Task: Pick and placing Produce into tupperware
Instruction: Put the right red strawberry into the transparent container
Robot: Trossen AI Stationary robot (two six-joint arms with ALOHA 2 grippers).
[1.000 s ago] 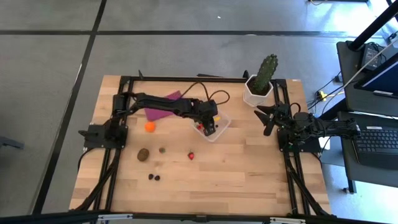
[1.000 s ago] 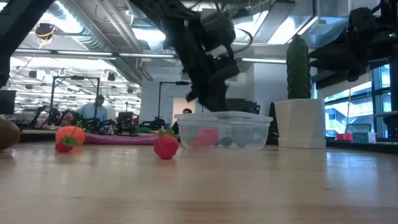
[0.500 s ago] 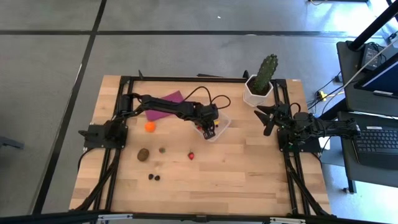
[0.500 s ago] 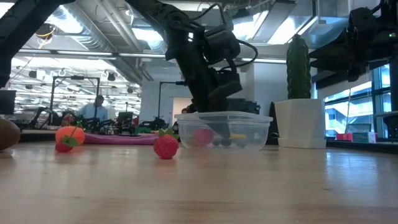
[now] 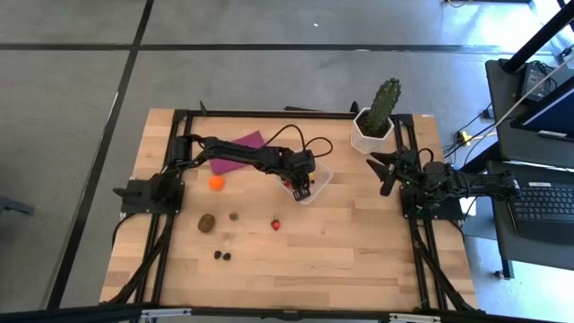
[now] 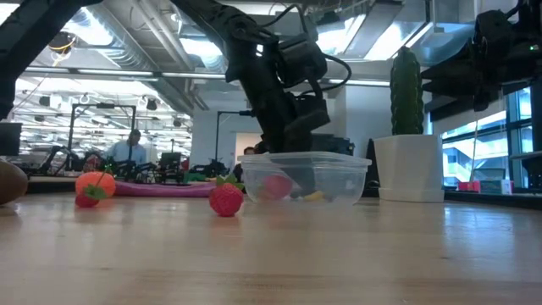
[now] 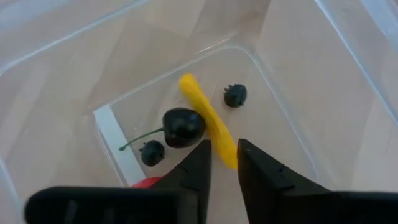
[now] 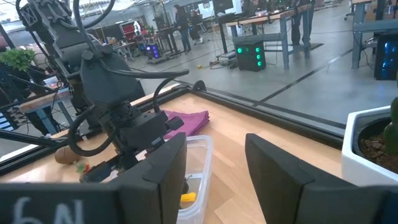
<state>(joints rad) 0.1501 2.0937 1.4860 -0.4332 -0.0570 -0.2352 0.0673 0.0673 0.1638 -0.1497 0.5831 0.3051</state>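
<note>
The tupperware (image 5: 316, 179) is a clear box at the table's middle. My left gripper (image 7: 224, 149) reaches down into it, open by a narrow gap. A small yellow piece (image 7: 202, 106) lies on the box floor, its near end between my fingertips. Beside it lie a dark cherry (image 7: 182, 126), two dark berries (image 7: 235, 94) and something red (image 7: 146, 182). Outside on the table lie an orange ball (image 5: 216, 183), a brown kiwi (image 5: 206, 222), a strawberry (image 5: 276, 223) and dark berries (image 5: 221, 256). My right gripper (image 5: 381, 166) waits open at the right edge.
A cactus in a white pot (image 5: 377, 121) stands at the far right, close to the tupperware. A purple cloth (image 5: 235, 151) lies flat under my left arm at the far side. People sit in the room (image 6: 131, 151) beyond the table. Bare wood spreads toward the near edge.
My left gripper has sunk into the tupperware, and is now opening. The yellow piece, which stood at mid-height in the box half a second ago, now lies on the box floor.
</note>
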